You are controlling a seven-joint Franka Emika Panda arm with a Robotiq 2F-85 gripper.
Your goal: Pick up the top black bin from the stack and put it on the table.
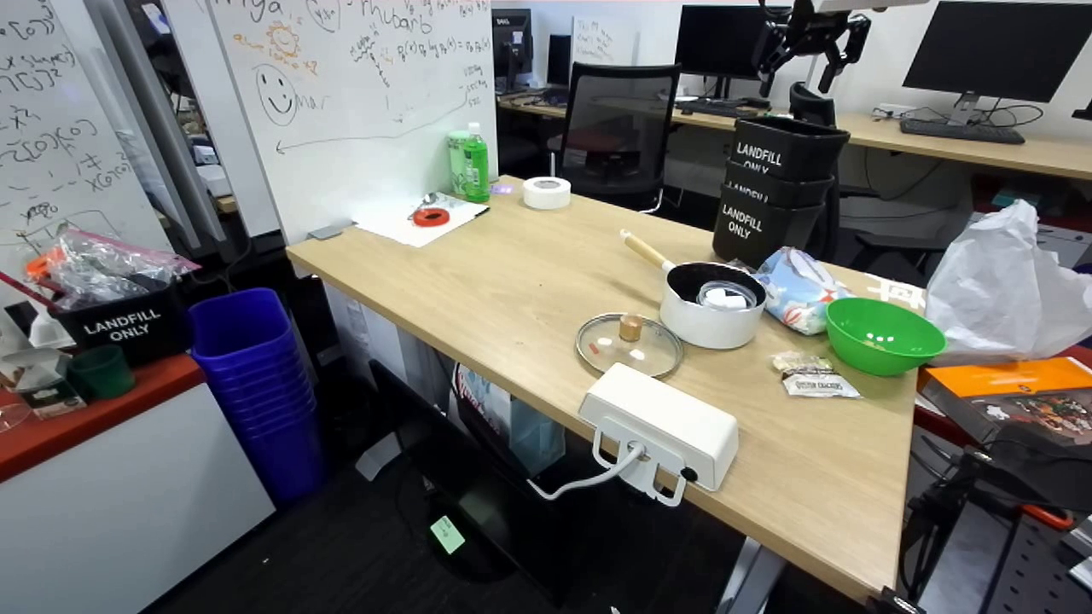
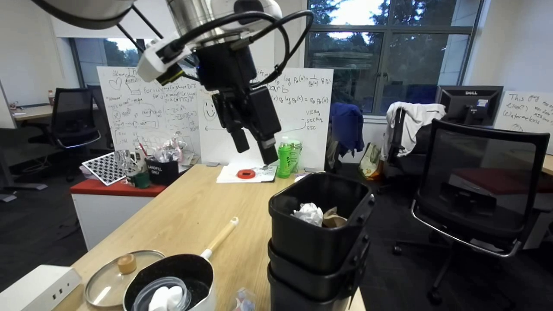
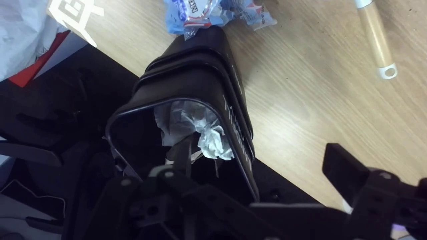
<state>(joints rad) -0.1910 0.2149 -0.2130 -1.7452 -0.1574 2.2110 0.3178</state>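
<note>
Approach step, IMO: the Robotiq gripper (image 1: 796, 89) hangs up above the stack of nested black waste bins (image 1: 772, 189), fingers (image 2: 269, 153) spread, nada btwn them. The top black bin (image 2: 313, 244) is seated in the stack, which stands near the edge of the table (image 1: 520, 281). Wrist view has a finger over its mouth & the other past the lettered wall, so next move prob. = descend astride that rim, clamp, lift straight so lower bins don't tag along, & level b/c of the wadded paper (image 2: 309, 214) inside.

Count: 3 bins stacked; 1 more "LANDFILL ONLY" bin (image 1: 124, 328) on the red counter (image 1: 153, 392). On the table also: 1 saucepan (image 1: 708, 331), 1 glass lid (image 1: 630, 347), 1 green bowl (image 1: 862, 358), 1 blue-patterned bag (image 1: 798, 292), 1 small packet (image 1: 815, 377), 1 white tape roll (image 1: 546, 194), 1 orange-red ring (image 1: 431, 217), 2 green containers (image 1: 476, 170), 1 white corded box (image 1: 661, 418). Blue wastebaskets (image 1: 260, 409): several nested, can't get an exact no. from here.
</note>
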